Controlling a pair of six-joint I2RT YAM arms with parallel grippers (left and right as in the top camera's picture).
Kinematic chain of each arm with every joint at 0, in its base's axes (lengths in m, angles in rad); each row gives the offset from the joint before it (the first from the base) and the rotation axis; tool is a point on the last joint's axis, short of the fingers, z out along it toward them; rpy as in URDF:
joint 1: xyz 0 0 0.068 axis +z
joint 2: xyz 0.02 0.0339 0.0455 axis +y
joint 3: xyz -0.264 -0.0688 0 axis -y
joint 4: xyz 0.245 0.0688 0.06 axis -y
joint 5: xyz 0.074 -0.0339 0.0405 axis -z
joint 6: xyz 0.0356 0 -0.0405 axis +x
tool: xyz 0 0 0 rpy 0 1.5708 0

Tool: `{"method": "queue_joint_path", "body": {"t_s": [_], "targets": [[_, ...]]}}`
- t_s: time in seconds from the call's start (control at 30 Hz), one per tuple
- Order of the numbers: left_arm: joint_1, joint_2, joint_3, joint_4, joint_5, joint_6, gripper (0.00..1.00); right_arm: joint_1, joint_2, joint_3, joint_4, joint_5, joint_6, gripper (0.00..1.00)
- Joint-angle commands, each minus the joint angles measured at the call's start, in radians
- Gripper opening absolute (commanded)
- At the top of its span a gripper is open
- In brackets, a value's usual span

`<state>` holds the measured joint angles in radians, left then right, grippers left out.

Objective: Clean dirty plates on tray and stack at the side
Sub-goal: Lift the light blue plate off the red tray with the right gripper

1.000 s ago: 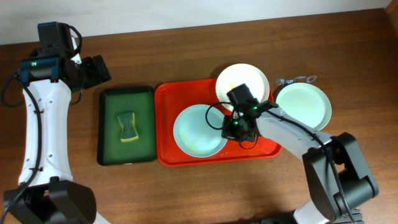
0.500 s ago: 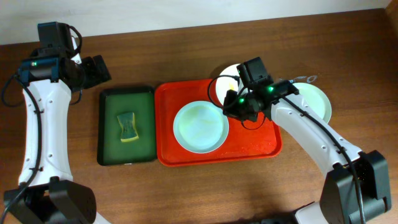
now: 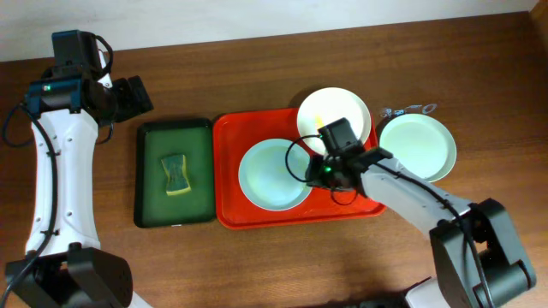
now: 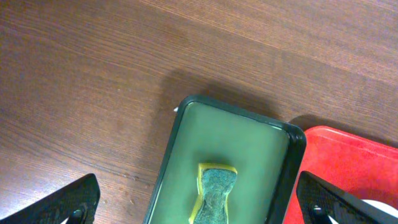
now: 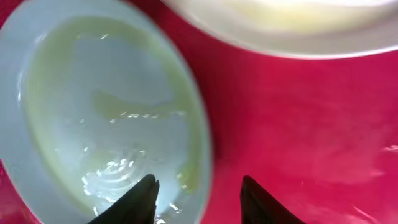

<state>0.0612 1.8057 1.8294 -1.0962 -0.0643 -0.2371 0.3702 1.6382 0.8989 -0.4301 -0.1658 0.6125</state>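
Observation:
The red tray [image 3: 231,145] holds a pale blue plate [image 3: 274,175] with a faint yellowish smear. A cream-white plate [image 3: 334,115] lies over the tray's far right corner. A pale green plate [image 3: 417,147] lies on the table to the right of the tray. My right gripper [image 3: 325,171] is open and low at the blue plate's right rim. In the right wrist view the right gripper [image 5: 202,196] straddles that rim, one finger over the blue plate [image 5: 93,93], one over the tray [image 5: 311,124]. My left gripper [image 3: 128,94] is open and empty, far left.
A dark green tray [image 3: 154,145] with a yellow-green sponge [image 3: 176,174] sits left of the red tray. In the left wrist view the sponge [image 4: 214,193] lies between my fingers, well below them. A small metallic item [image 3: 407,109] lies behind the green plate.
My right arm swung up toward the cream-white plate, then came back down to the blue plate's right rim. The plates and the left arm have not moved.

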Motion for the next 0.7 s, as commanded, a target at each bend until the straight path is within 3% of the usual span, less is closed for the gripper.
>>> {"method": "queue_joint_path", "body": {"t_s": [0.0, 0.13, 0.17, 0.2, 0.23, 0.33, 0.43, 0.53, 0.67], "targets": [[0.000, -0.007, 0.008, 0.002, -0.004, -0.005, 0.99, 0.040, 0.048, -0.014, 0.009, 0.078, -0.006, 0.43], [0.000, -0.007, 0.008, 0.002, -0.003, -0.005, 0.99, 0.045, 0.096, -0.014, 0.021, 0.096, -0.003, 0.38], [0.000, -0.007, 0.008, 0.002, -0.003, -0.005, 0.99, 0.045, 0.097, -0.014, 0.032, 0.095, -0.003, 0.27], [0.000, -0.007, 0.008, 0.002, -0.004, -0.005, 0.99, 0.045, 0.097, -0.014, 0.037, 0.092, -0.003, 0.07], [0.000, -0.007, 0.008, 0.002, -0.004, -0.005, 0.99, 0.045, 0.097, -0.014, 0.047, 0.079, -0.002, 0.04], [0.000, -0.007, 0.008, 0.002, -0.004, -0.005, 0.99, 0.027, 0.072, 0.060, 0.014, -0.054, -0.002, 0.04], [0.000, -0.007, 0.008, 0.002, -0.004, -0.005, 0.99, 0.025, 0.038, 0.236, -0.176, -0.086, 0.023, 0.04], [0.000, -0.007, 0.008, 0.002, -0.003, -0.005, 0.99, 0.028, 0.038, 0.332, -0.247, -0.130, 0.024, 0.04], [0.000, -0.007, 0.008, 0.002, -0.003, -0.005, 0.99, 0.087, 0.038, 0.409, -0.231, -0.034, 0.105, 0.04]]}}
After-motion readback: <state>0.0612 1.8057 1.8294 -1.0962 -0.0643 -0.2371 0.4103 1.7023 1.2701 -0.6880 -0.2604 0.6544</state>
